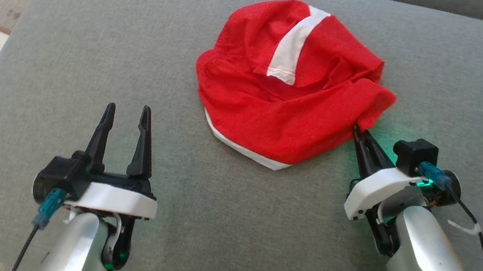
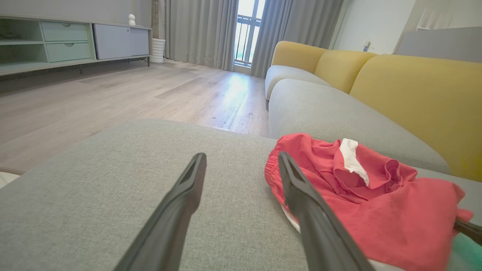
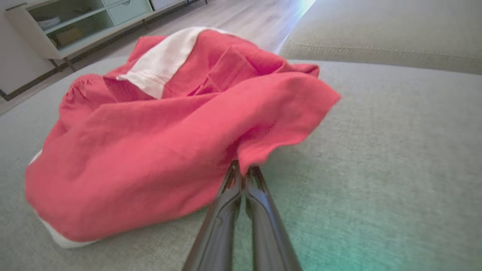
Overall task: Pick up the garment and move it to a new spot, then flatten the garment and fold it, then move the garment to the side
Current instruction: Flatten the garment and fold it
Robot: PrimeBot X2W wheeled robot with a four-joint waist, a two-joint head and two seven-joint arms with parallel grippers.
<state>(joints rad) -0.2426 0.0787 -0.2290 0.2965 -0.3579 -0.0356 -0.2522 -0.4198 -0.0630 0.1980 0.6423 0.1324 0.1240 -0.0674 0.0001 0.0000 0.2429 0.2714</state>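
Head view: the garment (image 1: 289, 91) is lying bunched upper-middle on the cushion (image 1: 97, 46). My right gripper (image 1: 356, 129) is pinching its lower-right corner, and my left gripper (image 1: 128, 109) is gaping empty at lower left. Left wrist: it's sitting at frame right. Right wrist: fingers (image 3: 226, 210) clamping fabric, centre. Guessing I'm just starting the pickup, everything else is waiting.

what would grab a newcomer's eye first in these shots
The crumpled red garment with white stripes stands out first, heaped in the middle of the grey cushion. Next comes the right gripper, pinched shut on the garment's near right corner. The left gripper sits open to the garment's left, apart from it.
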